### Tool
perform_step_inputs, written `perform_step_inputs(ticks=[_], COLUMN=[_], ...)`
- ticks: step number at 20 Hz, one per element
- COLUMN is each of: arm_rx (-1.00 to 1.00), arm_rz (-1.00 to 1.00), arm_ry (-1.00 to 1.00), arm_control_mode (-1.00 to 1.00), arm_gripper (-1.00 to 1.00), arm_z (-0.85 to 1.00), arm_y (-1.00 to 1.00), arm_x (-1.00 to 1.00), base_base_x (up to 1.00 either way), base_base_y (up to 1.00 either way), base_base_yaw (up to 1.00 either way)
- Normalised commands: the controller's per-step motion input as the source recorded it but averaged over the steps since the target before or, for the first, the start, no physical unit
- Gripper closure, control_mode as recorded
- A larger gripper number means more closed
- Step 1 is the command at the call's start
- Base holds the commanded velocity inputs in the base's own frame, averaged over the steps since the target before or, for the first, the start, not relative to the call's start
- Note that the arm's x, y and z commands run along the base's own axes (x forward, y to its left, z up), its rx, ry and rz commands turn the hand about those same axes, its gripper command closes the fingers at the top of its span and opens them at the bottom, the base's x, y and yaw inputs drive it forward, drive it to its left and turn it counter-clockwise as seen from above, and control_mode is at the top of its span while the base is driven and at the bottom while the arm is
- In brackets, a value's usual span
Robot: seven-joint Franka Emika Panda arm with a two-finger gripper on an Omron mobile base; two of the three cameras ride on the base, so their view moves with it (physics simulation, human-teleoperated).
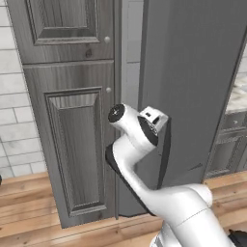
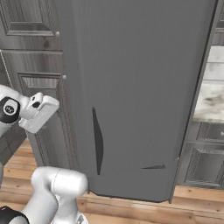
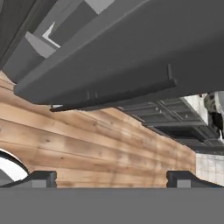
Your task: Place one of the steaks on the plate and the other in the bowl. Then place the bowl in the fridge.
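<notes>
The fridge (image 1: 198, 82) is a tall flat grey front with a dark vertical handle (image 1: 165, 154); its door (image 2: 140, 87) stands angled out toward me. My hand is low, just left of that handle (image 2: 97, 140). In the hand view my gripper (image 3: 111, 179) is open, its fingertips (image 3: 43, 178) far apart with nothing between them, looking along the door's lower edge and the handle (image 3: 118, 95) above the floor. The steaks, the plate and the bowl are out of view.
Wood-grain panelled cabinets (image 1: 72, 120) stand left of the fridge, beside a white tiled wall (image 1: 12, 120). To the right is a marble-topped counter (image 2: 210, 96) over lower cabinets (image 2: 205, 166). Wooden floor (image 1: 29, 202) runs in front.
</notes>
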Motion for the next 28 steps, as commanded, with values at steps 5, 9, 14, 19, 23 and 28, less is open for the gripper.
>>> perform_step_inputs(ticks=[5, 9, 14, 19, 23, 28], arm_rx=[-0.27, -0.06, -0.09, -0.08, -0.12, -0.02], arm_rz=[-0.04, 0.0, 0.0, 0.04, 0.0, 0.01], arm_ry=[0.05, 0.16, 0.13, 0.11, 0.25, 0.18], arm_control_mode=[-1.0, -1.0, -1.0, -1.0, -1.0, -1.0], arm_gripper=[-1.0, -1.0, -1.0, -1.0, -1.0, -1.0], arm_z=[0.07, -0.03, 0.0, -0.05, -0.19, -0.02], arm_y=[0.75, 0.13, 0.31, 0.07, -0.02, -0.06], arm_x=[0.09, 0.09, 0.68, 0.93, 0.95, 0.95], base_base_x=[0.0, 0.0, 0.0, 0.0, 0.0, 0.0], base_base_y=[0.0, 0.0, 0.0, 0.0, 0.0, 0.0], base_base_yaw=[0.0, 0.0, 0.0, 0.0, 0.0, 0.0])
